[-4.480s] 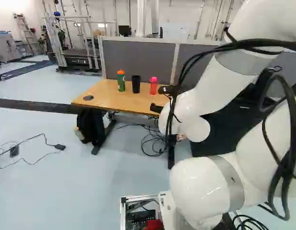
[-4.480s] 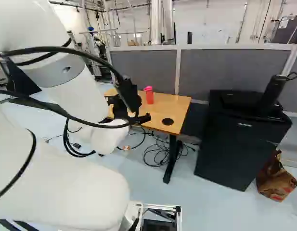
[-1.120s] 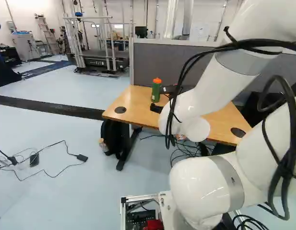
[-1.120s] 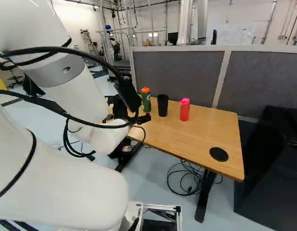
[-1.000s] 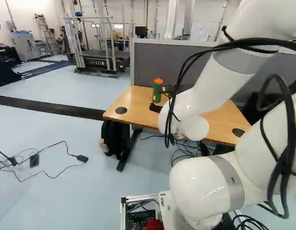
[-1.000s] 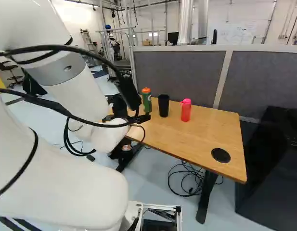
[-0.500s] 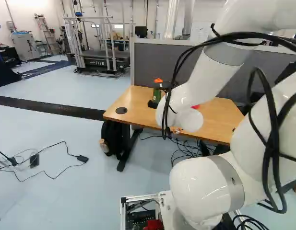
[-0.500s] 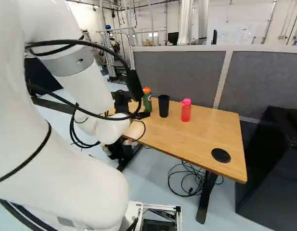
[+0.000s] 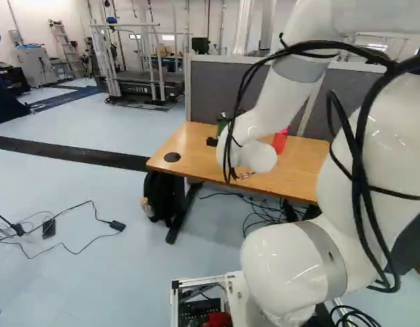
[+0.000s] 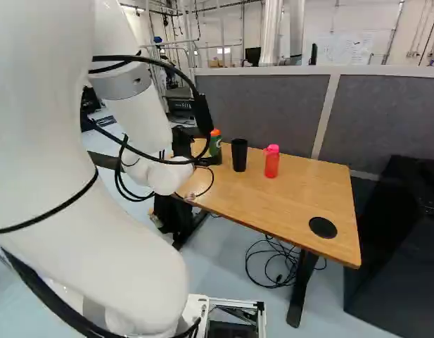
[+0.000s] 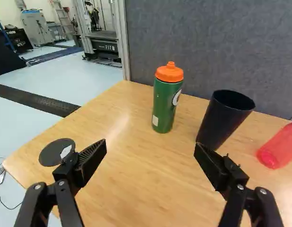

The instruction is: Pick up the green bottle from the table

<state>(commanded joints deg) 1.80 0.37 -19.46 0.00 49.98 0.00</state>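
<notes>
**Green Plastic Bottle With Orange Cap (image 11: 166, 105) Stands Ahead of Spread Black Fingers (image 11: 92, 158)**

The fingers of a black gripper (image 10: 209, 160) stand wide apart over a light wooden worktop (image 11: 136, 184), nothing pinched between them. The green bottle stands upright on the worktop, ahead of the opening and apart from both fingers, a little off its middle toward the finger on the side of a tall black cup (image 11: 224, 120). That finger partly hides the cup's foot in the wrist view. The cup stands upright just beside the green bottle, and past it is a translucent pink-red bottle with a pink cap (image 10: 271, 164). Beside the other finger, a flat round black disc (image 11: 55, 153) lies near the worktop's edge; a second black disc (image 10: 323, 227) sits near the opposite end. A grey fabric partition (image 10: 262, 109) rises behind the row. The white robot arm (image 9: 295, 92) reaches over the worktop, partly covering the green bottle in the left base view. Below, a black backpack (image 9: 160, 197) rests on the floor (image 9: 94, 272), near looped black cables (image 10: 273, 271).
</notes>
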